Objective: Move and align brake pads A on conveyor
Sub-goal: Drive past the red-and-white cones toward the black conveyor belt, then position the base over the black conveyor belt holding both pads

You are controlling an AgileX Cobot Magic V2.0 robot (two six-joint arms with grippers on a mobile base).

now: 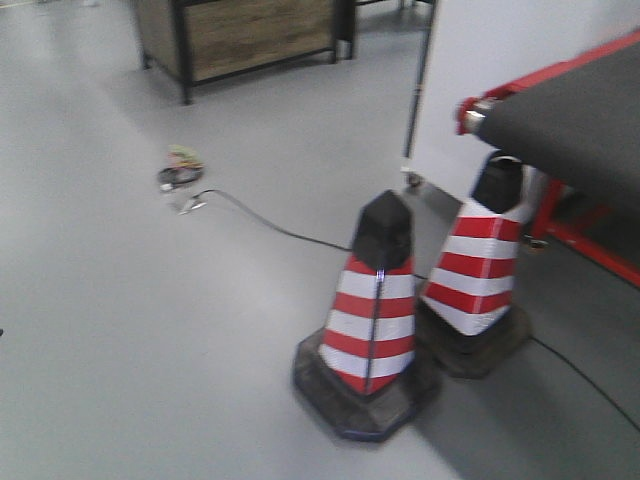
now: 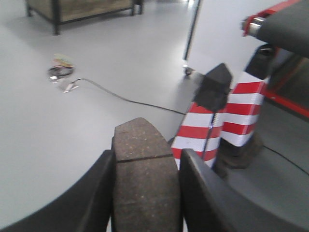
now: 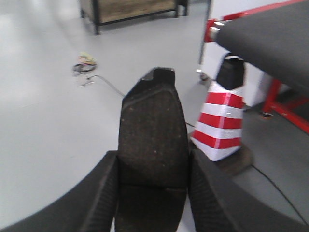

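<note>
Pads: two in view, one per gripper. Left gripper (image 2: 146, 157) is clamped on left pad (image 2: 142, 140), fingers (image 2: 99, 188) against both long edges. The pad sticks out ahead of the fingertips, with its groove about level with them. Right gripper (image 3: 153, 155) pinches right pad (image 3: 153, 116) the same way, and this pad protrudes further, notched end forward. Both pads are off the conveyor (image 1: 580, 120), held above the floor (image 1: 120, 330). Conveyor end sits ahead, up and right of both grippers. Near cone (image 1: 375, 300) and far cone (image 1: 480, 260) stand ahead-right, far one under the conveyor end. Cable (image 1: 270, 225) crosses the floor ahead-left. Views are blurred.
</note>
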